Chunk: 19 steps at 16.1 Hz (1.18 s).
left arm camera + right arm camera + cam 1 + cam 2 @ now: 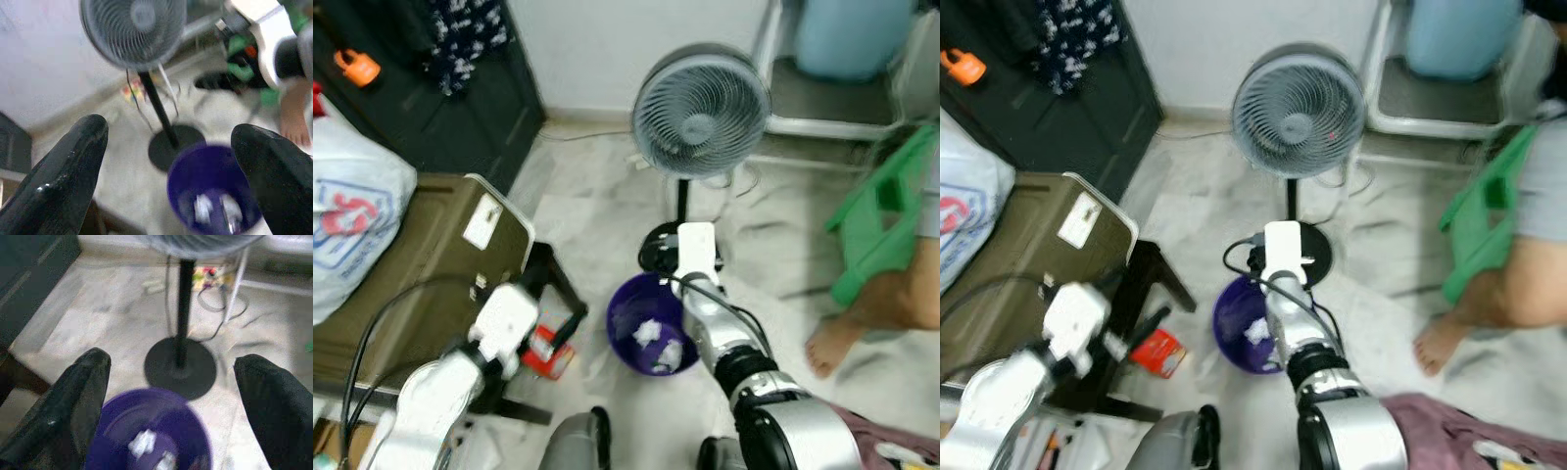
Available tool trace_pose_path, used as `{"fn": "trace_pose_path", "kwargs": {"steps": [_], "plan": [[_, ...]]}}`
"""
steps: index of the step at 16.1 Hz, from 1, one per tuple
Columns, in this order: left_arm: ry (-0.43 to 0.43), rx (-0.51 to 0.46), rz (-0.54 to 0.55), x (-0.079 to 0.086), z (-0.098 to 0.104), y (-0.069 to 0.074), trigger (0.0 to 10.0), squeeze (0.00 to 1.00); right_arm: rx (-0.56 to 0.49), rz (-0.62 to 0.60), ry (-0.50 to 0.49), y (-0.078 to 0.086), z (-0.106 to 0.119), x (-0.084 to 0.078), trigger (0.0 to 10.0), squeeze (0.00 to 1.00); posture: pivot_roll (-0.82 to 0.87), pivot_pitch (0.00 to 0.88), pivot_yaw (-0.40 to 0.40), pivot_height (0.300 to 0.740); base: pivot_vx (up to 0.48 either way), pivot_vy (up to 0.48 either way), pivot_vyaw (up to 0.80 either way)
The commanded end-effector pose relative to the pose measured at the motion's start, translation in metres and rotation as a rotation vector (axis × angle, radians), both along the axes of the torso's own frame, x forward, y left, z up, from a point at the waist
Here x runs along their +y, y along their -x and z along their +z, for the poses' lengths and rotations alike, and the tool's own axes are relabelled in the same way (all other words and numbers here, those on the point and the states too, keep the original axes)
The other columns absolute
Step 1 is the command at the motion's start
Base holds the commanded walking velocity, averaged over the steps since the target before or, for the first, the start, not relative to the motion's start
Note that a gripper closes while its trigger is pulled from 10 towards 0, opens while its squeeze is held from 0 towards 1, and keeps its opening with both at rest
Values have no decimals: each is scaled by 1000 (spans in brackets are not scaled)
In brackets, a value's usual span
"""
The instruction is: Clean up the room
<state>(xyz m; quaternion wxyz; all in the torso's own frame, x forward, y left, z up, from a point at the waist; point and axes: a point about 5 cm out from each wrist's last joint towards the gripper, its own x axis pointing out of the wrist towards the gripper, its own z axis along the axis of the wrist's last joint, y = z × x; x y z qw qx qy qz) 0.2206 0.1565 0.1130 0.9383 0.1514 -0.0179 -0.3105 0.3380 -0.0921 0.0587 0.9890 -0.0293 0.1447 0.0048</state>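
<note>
Left eye view has both arms low in front: the left gripper beside a red box on the floor, the right gripper over a purple bin with crumpled white paper inside. Both wrist views show the fingers spread wide and holding nothing. Just beyond stands a grey fan, a person's bare foot to the right.
</note>
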Motion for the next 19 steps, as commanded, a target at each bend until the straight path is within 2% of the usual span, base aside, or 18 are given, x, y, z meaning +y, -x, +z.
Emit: {"fn": "trace_pose_path", "kwargs": {"steps": [1,4,6,8,11,14,15,19], "plan": [[38,-23,20,-8,4,-10,10000,0,-6,30,11,4,0,2,10000,1000,144,35,92,740,0,0,0],[129,-113,31,-40,21,-39,10000,0,-65,48,48,10,9,-8,10000,1000,76,0,63,740,0,0,0],[127,-136,44,-53,23,-48,10000,0,-87,74,87,15,11,-14,10000,1000,49,0,50,740,0,0,0],[136,-181,119,-62,25,-59,10000,0,-154,82,108,28,22,-32,10000,1000,15,0,26,740,0,0,0],[117,-208,243,-52,22,-66,10000,0,-195,98,76,45,21,-47,10000,1000,16,0,12,740,0,0,0],[136,-192,309,-40,17,-68,10000,0,-241,116,51,40,32,-45,10000,1000,17,0,17,740,0,0,0],[136,-186,336,-37,15,-68,10000,0,-255,138,56,40,35,-42,10000,0,18,0,18,740,0,0,0],[138,-159,360,-30,5,-67,10000,0,-290,163,81,43,40,-36,10000,0,14,0,29,740,0,0,200]]}}
